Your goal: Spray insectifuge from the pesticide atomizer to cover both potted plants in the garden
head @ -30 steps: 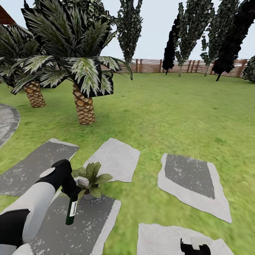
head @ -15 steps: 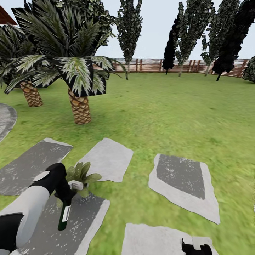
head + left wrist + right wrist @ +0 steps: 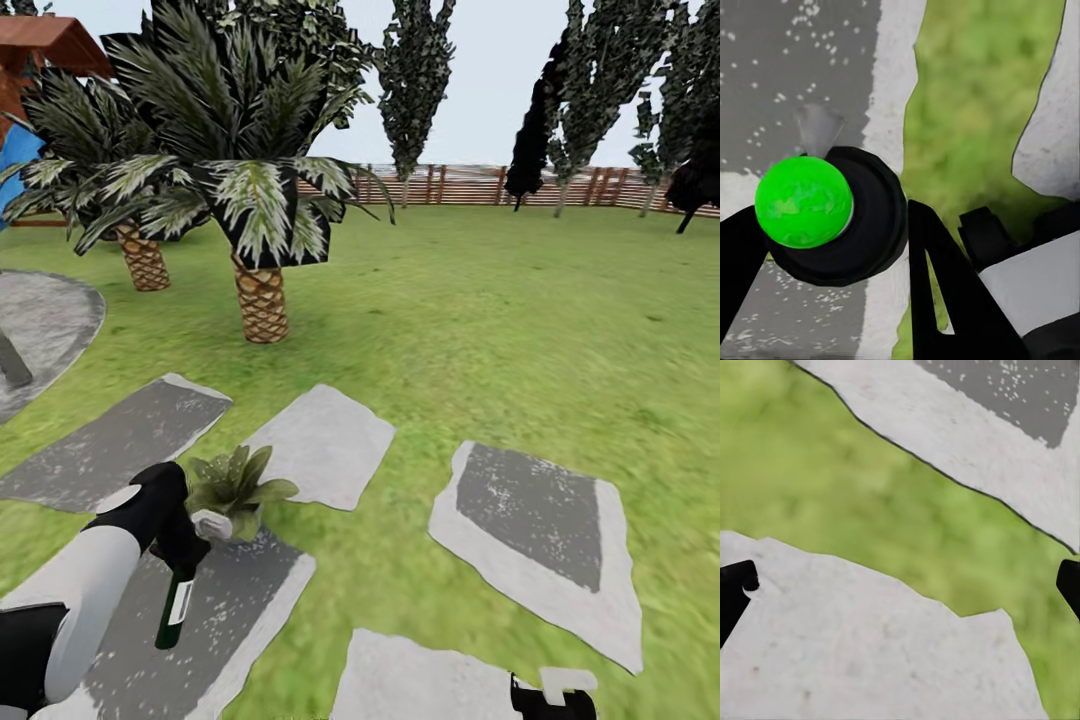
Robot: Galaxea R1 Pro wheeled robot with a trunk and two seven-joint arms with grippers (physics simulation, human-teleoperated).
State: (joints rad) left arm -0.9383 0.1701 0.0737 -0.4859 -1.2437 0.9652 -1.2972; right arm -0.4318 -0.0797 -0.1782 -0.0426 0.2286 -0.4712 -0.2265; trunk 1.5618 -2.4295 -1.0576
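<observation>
Left end effector (image 3: 185, 560) clenched around the pesticide atomizer (image 3: 174, 610), bottle hanging base-down over a grey stepping stone (image 3: 230, 610), bright green rounded top up beside the near potted plant (image 3: 235, 485). Best to keep the grip firm, aim the nozzle squarely at the rosette and sweep across all leaves before seeking the second plant. Right end effector (image 3: 900, 585) spread wide, grasping nothing, over lawn (image 3: 500, 320) and pale stone.

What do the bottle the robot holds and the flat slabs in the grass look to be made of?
The pesticide atomizer looks like glossy dark-green plastic or glass with a white paper-like label. The stepping stones look like rough pale stone, with speckled grey centres; being rendered, neither is certain.
</observation>
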